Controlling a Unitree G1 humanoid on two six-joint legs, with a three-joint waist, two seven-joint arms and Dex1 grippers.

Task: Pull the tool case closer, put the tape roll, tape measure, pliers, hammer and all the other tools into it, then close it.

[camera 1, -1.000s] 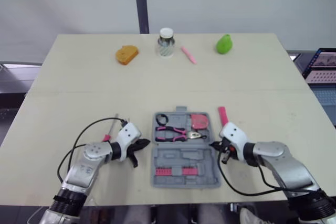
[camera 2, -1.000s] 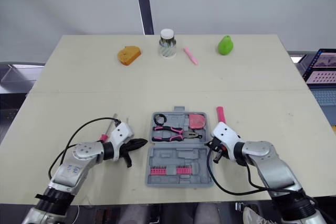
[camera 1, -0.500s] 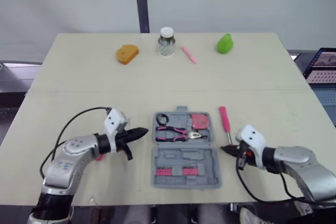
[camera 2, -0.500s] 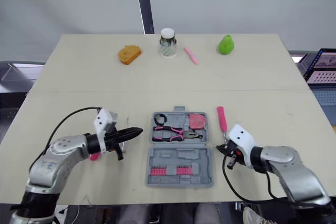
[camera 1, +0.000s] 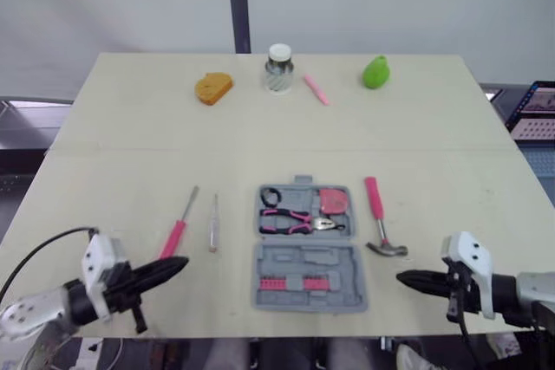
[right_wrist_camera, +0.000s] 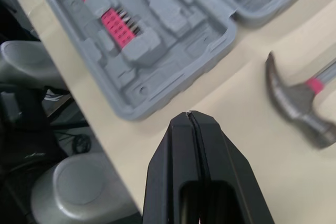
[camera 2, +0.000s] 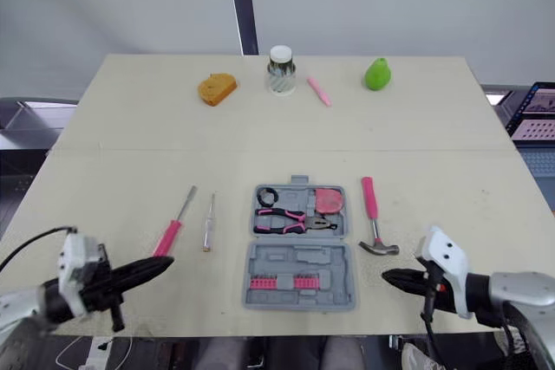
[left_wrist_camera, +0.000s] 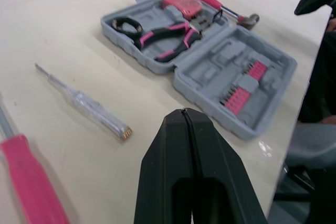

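The grey tool case (camera 1: 321,259) lies open near the table's front edge. Its far half holds a black tape roll (camera 1: 270,197), pink-handled pliers (camera 1: 290,218) and a pink tape measure (camera 1: 333,201); pink bits (camera 1: 295,282) sit in the near half. A pink-handled hammer (camera 1: 378,214) lies just right of the case. Left of it lie a clear tester screwdriver (camera 1: 213,224) and a pink screwdriver (camera 1: 176,231). My left gripper (camera 1: 182,261) is shut and empty at the front left. My right gripper (camera 1: 401,279) is shut and empty at the front right, near the hammer head (right_wrist_camera: 299,114).
Along the far edge of the table stand an orange sponge-like piece (camera 1: 212,88), a small jar (camera 1: 279,68), a pink marker (camera 1: 314,90) and a green pear (camera 1: 375,72). A laptop (camera 1: 533,110) shows past the right edge.
Both arms have drawn back from the case's sides toward the front table edge. The hammer and both screwdrivers now lie uncovered. The case has not moved.
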